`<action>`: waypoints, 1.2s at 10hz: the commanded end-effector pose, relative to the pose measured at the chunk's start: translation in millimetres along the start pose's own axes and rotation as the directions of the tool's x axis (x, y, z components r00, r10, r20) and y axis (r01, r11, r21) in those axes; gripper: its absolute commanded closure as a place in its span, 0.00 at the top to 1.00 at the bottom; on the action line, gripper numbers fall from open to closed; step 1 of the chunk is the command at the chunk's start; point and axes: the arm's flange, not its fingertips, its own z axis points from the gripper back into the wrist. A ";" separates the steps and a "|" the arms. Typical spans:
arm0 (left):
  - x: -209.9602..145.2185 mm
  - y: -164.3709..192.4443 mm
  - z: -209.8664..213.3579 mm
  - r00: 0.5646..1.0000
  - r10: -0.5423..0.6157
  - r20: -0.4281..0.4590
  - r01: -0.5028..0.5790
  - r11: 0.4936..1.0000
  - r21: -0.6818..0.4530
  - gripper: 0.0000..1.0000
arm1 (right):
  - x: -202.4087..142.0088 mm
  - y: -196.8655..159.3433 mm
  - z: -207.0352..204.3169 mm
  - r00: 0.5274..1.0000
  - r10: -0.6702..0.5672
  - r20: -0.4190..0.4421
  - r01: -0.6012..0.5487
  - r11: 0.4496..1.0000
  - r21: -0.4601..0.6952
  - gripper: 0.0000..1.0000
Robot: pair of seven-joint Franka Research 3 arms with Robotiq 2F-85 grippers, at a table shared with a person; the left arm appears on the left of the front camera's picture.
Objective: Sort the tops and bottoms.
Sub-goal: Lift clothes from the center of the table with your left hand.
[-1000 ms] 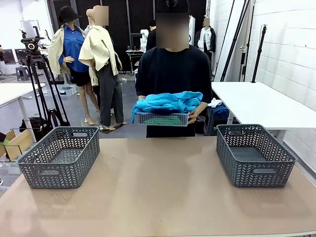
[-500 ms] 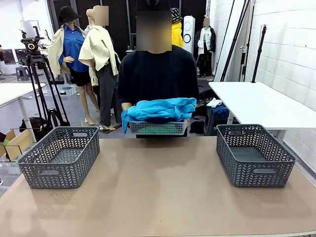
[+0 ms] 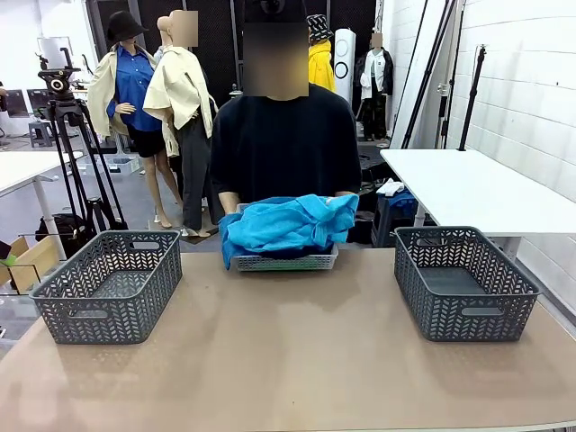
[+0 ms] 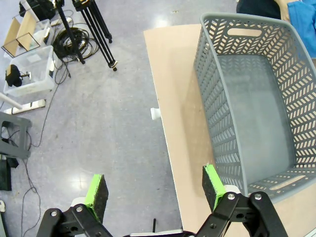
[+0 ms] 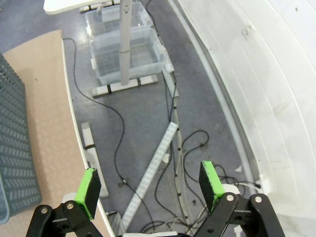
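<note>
The tan table (image 3: 288,360) takes up the lower half of the front view. A person in a black T-shirt (image 3: 283,135) stands at its far edge, upper centre, with both arms reaching down behind a heap of cloth.

Two dark grey lattice baskets stand well apart on the table. The left basket (image 3: 108,283) is at middle left and the right basket (image 3: 463,279) at middle right. Bare floor shows in each.

Between them, at the far edge in the centre of the frame, sits a smaller, paler tray (image 3: 283,263). It is piled with bright blue cloth (image 3: 283,225) that spills over its rim on the left. A darker scrap shows under the heap, and I cannot tell what it is or how many garments lie there. The tray rests on or just above the table; which, I cannot tell.

In the left wrist view the left pincer (image 4: 154,182) stands wide with nothing between its green pads. It hangs over the table's edge (image 4: 173,113), beside the left basket (image 4: 256,98). A corner of the blue cloth (image 4: 303,19) shows at upper right, and a tripod (image 4: 94,29) stands on the floor at the top.

In the right wrist view the right pincer (image 5: 148,182) is also wide and holds nothing. It hangs past the table's edge (image 5: 49,89), above floor cables and clear bins (image 5: 123,49). The right basket (image 5: 12,148) is at the left edge.
</note>
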 end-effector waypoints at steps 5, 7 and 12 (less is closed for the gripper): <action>0.8 -0.6 2.4 1.000 0.001 -0.006 -0.001 1.000 0.023 1.00 | -1.2 -1.8 0.5 1.000 0.001 -0.007 -0.001 1.000 0.003 1.00; 0.8 -0.6 2.4 1.000 0.001 -0.006 -0.001 1.000 0.023 1.00 | -1.2 -1.8 0.5 1.000 0.001 -0.007 -0.001 1.000 0.003 1.00; 0.8 -0.6 2.4 1.000 0.001 -0.006 -0.001 1.000 0.023 1.00 | -1.2 -1.8 0.5 1.000 0.001 -0.007 -0.001 1.000 0.003 1.00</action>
